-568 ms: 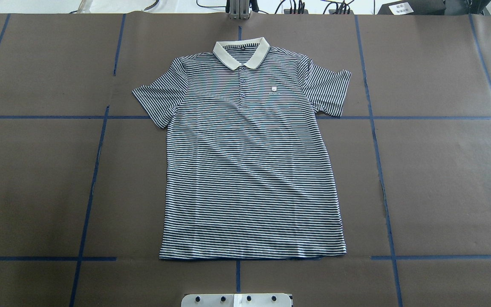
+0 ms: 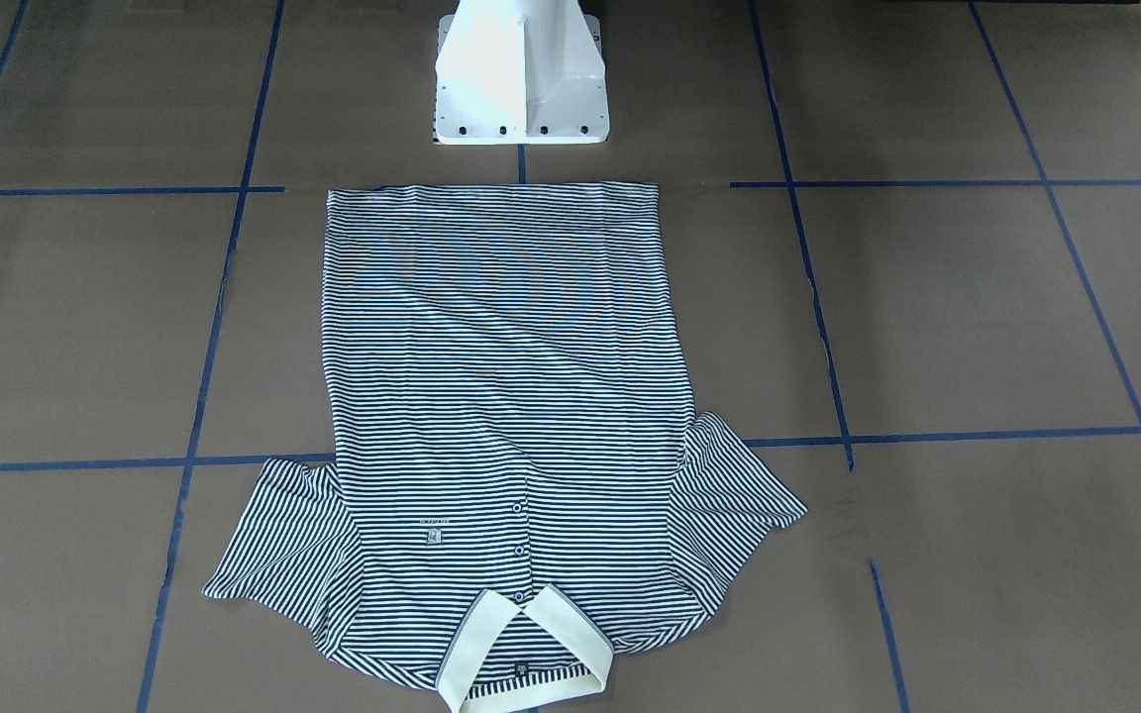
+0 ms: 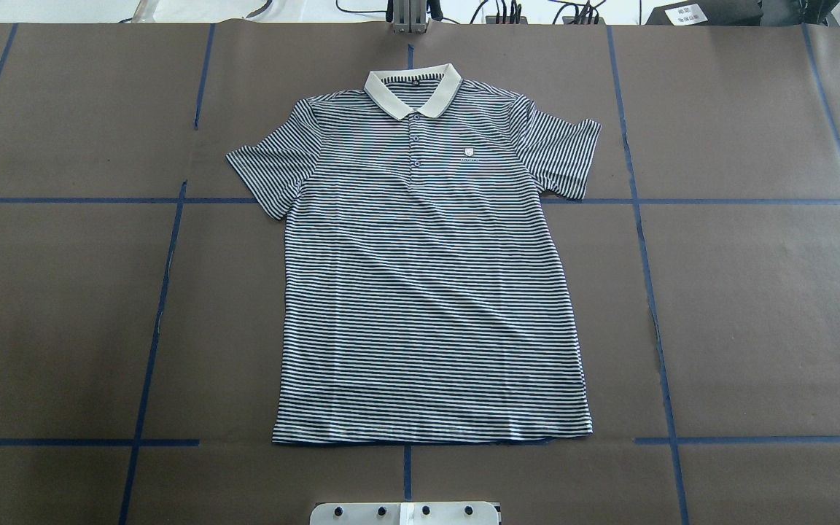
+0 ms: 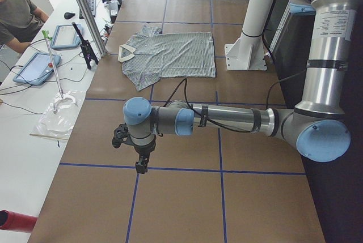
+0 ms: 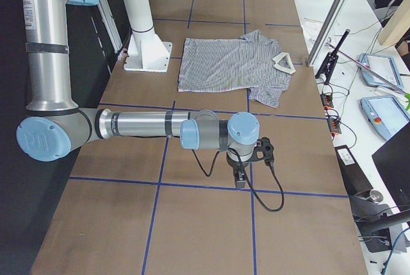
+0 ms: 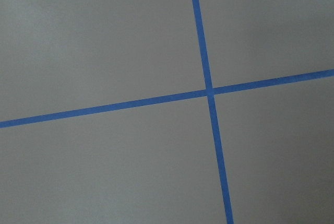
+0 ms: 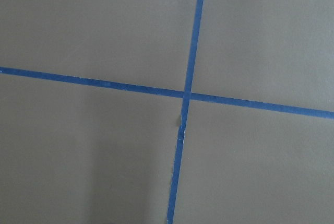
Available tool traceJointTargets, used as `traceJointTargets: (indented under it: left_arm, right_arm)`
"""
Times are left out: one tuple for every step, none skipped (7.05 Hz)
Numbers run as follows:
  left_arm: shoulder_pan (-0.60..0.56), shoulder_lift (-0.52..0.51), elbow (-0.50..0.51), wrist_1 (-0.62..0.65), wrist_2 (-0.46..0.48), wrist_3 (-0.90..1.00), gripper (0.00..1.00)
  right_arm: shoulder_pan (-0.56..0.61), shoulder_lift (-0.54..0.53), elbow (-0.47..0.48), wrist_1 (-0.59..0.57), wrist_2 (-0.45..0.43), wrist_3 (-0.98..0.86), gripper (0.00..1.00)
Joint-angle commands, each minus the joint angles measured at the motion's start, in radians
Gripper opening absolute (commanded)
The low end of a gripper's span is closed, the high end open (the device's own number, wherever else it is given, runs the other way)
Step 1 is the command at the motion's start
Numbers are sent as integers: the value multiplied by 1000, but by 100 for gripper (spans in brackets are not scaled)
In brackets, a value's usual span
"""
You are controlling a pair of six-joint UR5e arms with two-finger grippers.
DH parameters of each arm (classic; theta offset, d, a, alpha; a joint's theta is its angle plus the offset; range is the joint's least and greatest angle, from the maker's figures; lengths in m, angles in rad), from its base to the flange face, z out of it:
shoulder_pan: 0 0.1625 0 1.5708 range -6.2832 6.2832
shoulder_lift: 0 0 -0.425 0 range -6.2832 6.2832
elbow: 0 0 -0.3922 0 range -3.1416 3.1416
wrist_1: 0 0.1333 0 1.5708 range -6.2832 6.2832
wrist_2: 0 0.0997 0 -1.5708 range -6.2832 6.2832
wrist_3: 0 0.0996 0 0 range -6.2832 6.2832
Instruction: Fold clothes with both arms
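The striped polo shirt [image 3: 427,292] lies flat, face-up in the middle of the brown table [image 3: 755,328], looking light and limp, I'd say best pinched at hem corners or shoulders, while the left gripper [image 4: 140,163] and right gripper [image 5: 240,180] hang well clear of it, their opening impossible to tell.

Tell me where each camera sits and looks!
Overhead exterior: behind the robot, down on the shirt; no arms.
Exterior front-facing: across the table, facing the white pedestal; no arms.
Exterior left: table end, left arm nearest.
Exterior right: opposite end, right arm nearest.
Left wrist-mounted: down at a tape cross; no fingers.
Right wrist-mounted: another tape cross.
Both side views share the shirt.
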State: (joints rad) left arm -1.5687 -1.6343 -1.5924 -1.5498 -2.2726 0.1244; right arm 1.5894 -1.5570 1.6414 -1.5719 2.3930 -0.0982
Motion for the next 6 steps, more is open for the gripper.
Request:
traceJointTargets:
  left_arm:
    - [4, -66, -33, -4, -7, -5, 100]
    - [10, -112, -32, -36, -7, -6, 100]
    - [50, -119, -28, -149, -5, -8, 100]
    - [82, -110, -24, -259, -7, -11, 100]
    - [97, -122, -9, -271, -8, -46, 100]
    - [99, -152, 2, -277, -15, -125, 100]
  right_arm:
    - [-120, 52, 20, 65, 9, 22, 100]
    - [-146, 95, -71, 211, 12, 56, 100]
    - [-217, 177, -178, 313, 15, 218, 100]
    - [-291, 304, -274, 395, 0, 415, 100]
    - [-345, 443, -407, 474, -85, 501, 100]
    - [-417, 524, -446, 506, -166, 704, 100]
